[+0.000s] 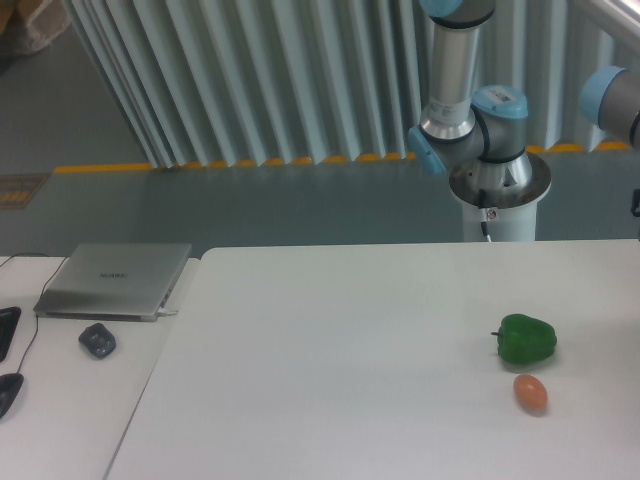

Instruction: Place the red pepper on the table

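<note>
Gripper out of view; table [330,340] below.

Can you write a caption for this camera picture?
Glossy green bell pepper and small orange egg-shaped thing wait on the white table.

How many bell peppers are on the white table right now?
1: a green pepper near the right edge of the table, just behind a small orange-brown egg-shaped thing. No red pepper shows; it may be out of frame.

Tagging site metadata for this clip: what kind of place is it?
Probably a robotics lab or workshop floor. Cues: the arm's pedestal base behind a white table, a yellow floor line along a pleated curtain wall, and a desk holding a laptop.
</note>
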Controlling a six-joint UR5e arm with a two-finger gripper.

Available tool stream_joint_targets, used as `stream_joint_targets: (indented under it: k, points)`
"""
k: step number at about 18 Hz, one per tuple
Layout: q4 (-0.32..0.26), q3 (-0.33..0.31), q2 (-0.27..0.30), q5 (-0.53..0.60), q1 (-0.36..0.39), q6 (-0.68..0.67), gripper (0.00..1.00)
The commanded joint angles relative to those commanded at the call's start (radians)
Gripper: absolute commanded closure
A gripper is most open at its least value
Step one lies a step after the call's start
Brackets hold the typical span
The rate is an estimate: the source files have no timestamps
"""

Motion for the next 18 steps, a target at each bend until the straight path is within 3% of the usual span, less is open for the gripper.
stream_joint_targets:
  k: [6,9,13,18]
  points:
    - [-0.018,0.002,0.002,-0.028,0.024,0.002,0.00]
    - [-0.011,-0.014,0.005,-0.026,0.101,-0.017,0.00]
    - [-0.009,-0.035,0.024,-0.018,0.140,-0.023,0.00]
    - [-0.009,-0.023,0.035,-0.052,0.176,-0.188,0.00]
